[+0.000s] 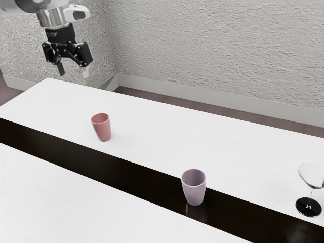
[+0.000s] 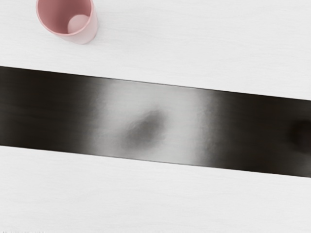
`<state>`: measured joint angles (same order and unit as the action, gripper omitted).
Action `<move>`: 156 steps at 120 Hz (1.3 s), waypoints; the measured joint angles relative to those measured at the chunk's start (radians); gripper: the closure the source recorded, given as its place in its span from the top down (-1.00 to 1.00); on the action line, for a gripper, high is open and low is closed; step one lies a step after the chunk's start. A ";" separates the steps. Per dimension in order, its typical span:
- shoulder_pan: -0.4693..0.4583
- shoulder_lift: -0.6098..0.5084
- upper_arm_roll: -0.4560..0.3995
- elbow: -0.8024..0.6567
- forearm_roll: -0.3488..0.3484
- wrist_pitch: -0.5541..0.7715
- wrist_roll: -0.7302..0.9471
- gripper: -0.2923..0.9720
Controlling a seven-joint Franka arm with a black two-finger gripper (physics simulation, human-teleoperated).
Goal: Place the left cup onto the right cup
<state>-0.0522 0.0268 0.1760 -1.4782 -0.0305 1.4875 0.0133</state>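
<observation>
**A:** So, from the exterior view, how does the gripper (image 1: 73, 72) stand?

**B:** Its two fingers are spread apart with nothing between them. It holds nothing and touches nothing.

**A:** And the arm (image 1: 53, 17)?

**B:** It comes in at the exterior view's upper left. The hand hangs high above the far corner of the table (image 1: 167, 126), in front of the rough wall (image 1: 212, 45), with its fingers pointing down and slightly tilted.

**A:** Where are the cups?

**B:** The pink cup (image 1: 101, 126) stands upright on the white tabletop, just beside the far edge of the dark stripe (image 1: 142, 177), well below the hand and a little to the exterior view's right of it. The purple cup (image 1: 194, 186) stands upright on the stripe, well apart from the pink one and further to the exterior view's right. A wine glass (image 1: 311, 190) stands at that view's right edge, partly cut off.

**A:** Now the wrist view?

**B:** It looks straight down on the table. The pink cup (image 2: 68, 19) shows its open mouth and stands on the white surface, clear of the dark stripe (image 2: 155, 121). The stripe carries a pale sheen with a blurred darker blot in its middle.
</observation>
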 joint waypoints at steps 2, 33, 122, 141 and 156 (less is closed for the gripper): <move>0.001 -0.001 0.000 -0.001 0.000 0.001 0.000 0.50; 0.009 -0.004 -0.001 -0.060 0.005 0.029 0.003 0.50; 0.066 0.224 0.014 -0.116 0.010 0.334 0.087 0.50; 0.089 0.321 0.011 0.000 0.009 0.344 0.116 0.50; 0.119 0.400 0.006 0.072 0.004 0.348 0.143 0.50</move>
<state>0.0665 0.4270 0.1821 -1.4062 -0.0266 1.8356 0.1568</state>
